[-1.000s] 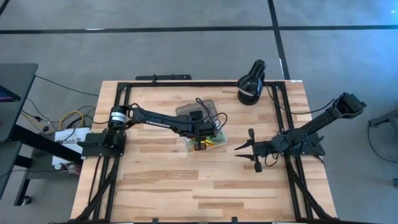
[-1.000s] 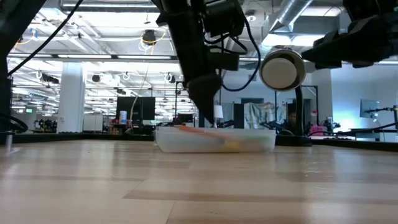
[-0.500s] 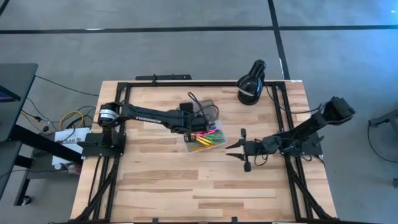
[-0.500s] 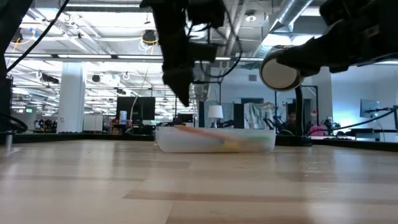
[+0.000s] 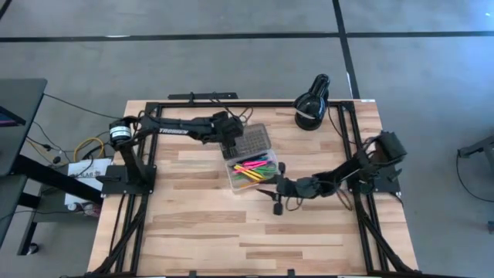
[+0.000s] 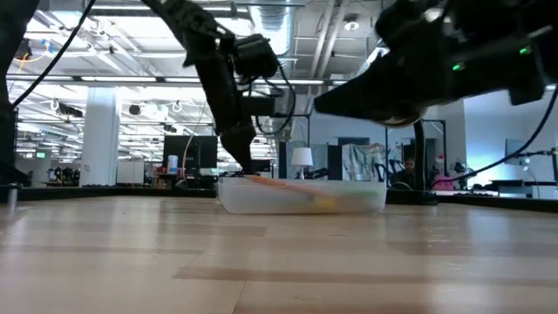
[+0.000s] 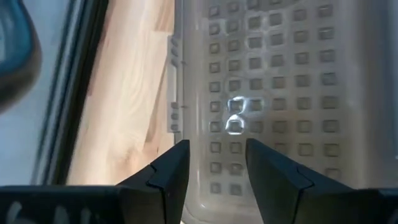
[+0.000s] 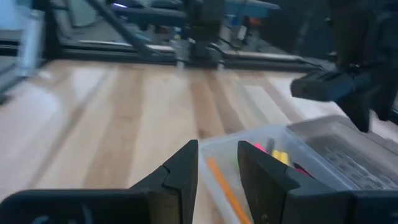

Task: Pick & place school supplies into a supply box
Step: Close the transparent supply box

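The pale wooden plank counter [image 5: 201, 232] with its black metal frame carries everything here. The left arm, dark and jointed, reaches from its base at the counter's left edge across toward the middle, its forearm nearly level and its wrist bent down. The left pincer [image 5: 229, 140] hangs over the hinged grey-tinted lid [image 5: 248, 142] of the small clear plastic supply box [image 5: 251, 171]; in the left wrist view its two dark fingers [image 7: 168, 171] stand apart with a clear gap between them, over the lid's dotted surface [image 7: 273, 93], and nothing is between them.

The right arm, also dark, comes in from its base at the counter's right edge, stretched low and long toward the box. The right pincer [image 5: 276, 189] sits just beside the box's right end. In the right wrist view its fingers [image 8: 180, 165] are partly apart with only bare air between them, pointed at the near corner of the box [image 8: 261, 155].

The box lies open near the counter's middle, lid folded back toward the far side. Inside lie the coloured pens and pencils [image 5: 253, 169]: pink, yellow, green and orange sticks lie roughly lengthwise.

A black round lamp-like object [image 5: 311, 103] stands at the far edge of the counter, well apart from the box.
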Available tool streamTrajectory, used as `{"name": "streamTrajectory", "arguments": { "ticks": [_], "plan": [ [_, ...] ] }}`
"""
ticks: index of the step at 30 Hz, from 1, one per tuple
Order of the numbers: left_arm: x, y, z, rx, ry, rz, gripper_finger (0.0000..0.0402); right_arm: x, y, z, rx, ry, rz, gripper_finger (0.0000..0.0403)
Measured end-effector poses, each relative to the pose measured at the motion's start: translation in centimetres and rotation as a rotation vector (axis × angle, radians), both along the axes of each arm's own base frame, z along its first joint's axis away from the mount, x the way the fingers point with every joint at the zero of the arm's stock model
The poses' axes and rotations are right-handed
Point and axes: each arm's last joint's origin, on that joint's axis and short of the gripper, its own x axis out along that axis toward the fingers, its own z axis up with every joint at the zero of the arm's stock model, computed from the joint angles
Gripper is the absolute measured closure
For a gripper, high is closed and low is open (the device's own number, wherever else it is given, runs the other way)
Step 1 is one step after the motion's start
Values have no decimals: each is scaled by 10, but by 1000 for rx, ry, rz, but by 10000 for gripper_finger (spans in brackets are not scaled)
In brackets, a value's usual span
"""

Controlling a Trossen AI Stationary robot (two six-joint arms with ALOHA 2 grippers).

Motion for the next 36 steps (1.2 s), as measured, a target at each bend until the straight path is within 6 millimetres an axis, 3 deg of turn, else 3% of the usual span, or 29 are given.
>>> {"name": "streamTrajectory", "arguments": {
  "ticks": [5,14,36],
  "plan": [
    [-6,17,-9,-43,-59,-8,251,19,-4,-11,18,17,-93,296],
    [-15,26,-18,-115,-59,-37,251,42,-1,-24,24,34,-115,296],
    [-24,-4,-27,-276,119,-60,251,41,7,-23,-17,30,-84,296]
  ]
}}
